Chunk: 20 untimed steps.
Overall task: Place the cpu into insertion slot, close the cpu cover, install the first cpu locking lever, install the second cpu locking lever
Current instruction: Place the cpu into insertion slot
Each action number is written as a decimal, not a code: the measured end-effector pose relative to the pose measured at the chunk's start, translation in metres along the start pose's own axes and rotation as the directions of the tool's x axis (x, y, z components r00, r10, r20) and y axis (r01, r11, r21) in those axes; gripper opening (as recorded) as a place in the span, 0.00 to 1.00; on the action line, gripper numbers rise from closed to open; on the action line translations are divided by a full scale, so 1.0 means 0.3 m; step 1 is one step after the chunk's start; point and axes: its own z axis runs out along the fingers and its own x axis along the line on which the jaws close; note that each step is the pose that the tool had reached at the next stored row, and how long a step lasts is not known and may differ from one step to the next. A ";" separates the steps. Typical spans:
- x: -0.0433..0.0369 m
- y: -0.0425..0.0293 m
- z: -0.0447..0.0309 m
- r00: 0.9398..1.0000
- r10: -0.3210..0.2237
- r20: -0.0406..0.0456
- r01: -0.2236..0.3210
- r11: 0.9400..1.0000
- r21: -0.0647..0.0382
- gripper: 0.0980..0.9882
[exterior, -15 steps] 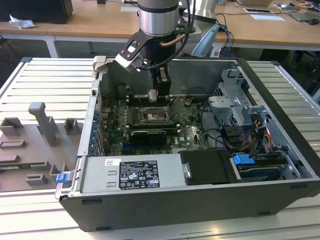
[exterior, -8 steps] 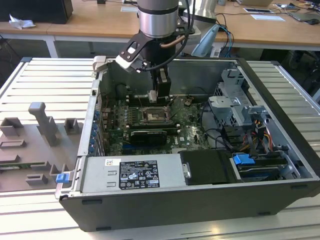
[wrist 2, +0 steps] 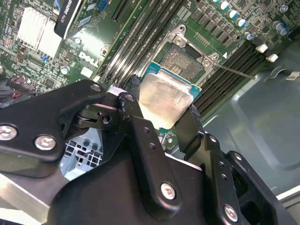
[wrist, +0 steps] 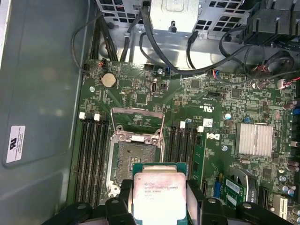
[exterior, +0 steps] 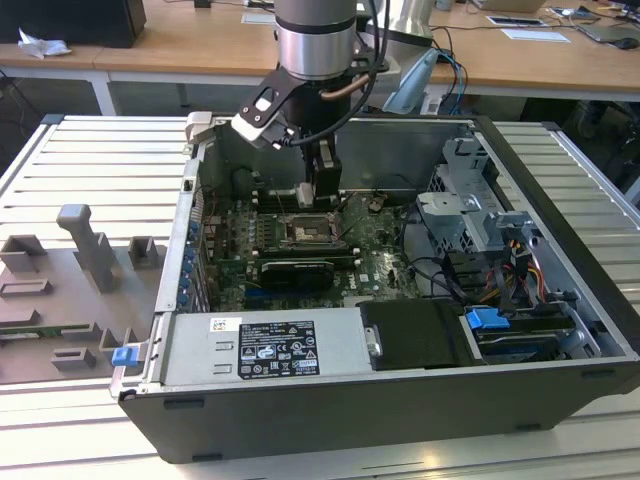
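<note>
Hovering above the square black insertion slot (wrist: pixel 132 159), a flat silvery cpu (wrist: pixel 158 194) is pinched edgewise by the black gripper (wrist 2: pixel 161 115) for alignment.

Ribbed grey table (exterior: pixel 95 170) — wooden desks (exterior: pixel 200 50) behind, evenly lit

Insertion slot (wrist: pixel 133 154) uncovered w/ cpu cover (wrist: pixel 138 110) raised at edge.

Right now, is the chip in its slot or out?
Out. The fingers hold the cpu clear of the insertion slot, which lies bare.
</note>
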 end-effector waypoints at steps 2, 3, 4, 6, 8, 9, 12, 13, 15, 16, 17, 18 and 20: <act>0.000 0.000 0.002 1.000 0.000 0.000 0.000 1.000 0.000 0.50; 0.000 0.000 0.003 1.000 0.000 0.000 0.000 1.000 0.000 0.50; 0.000 0.000 0.005 1.000 0.000 0.000 0.000 1.000 0.000 0.50; 0.000 -0.001 0.007 1.000 0.000 0.000 0.000 1.000 0.000 0.50; 0.000 -0.001 0.009 1.000 0.000 0.000 0.000 1.000 0.000 0.50; 0.001 -0.001 0.015 1.000 0.000 0.000 0.000 1.000 0.000 0.50; 0.006 -0.002 0.031 1.000 0.011 0.001 -0.011 1.000 0.000 0.50; 0.008 -0.002 0.040 1.000 0.020 0.002 -0.020 1.000 -0.001 0.50; 0.008 -0.003 0.049 0.999 0.032 0.003 -0.032 0.999 -0.001 0.50; 0.008 -0.004 0.055 0.999 0.043 0.003 -0.043 0.999 -0.001 0.50; 0.008 -0.004 0.058 0.999 0.049 0.004 -0.049 0.999 -0.001 0.50; 0.008 -0.004 0.060 0.999 0.054 0.004 -0.054 0.999 -0.002 0.50; 0.008 -0.006 0.067 0.998 0.058 0.005 -0.058 0.998 -0.002 0.50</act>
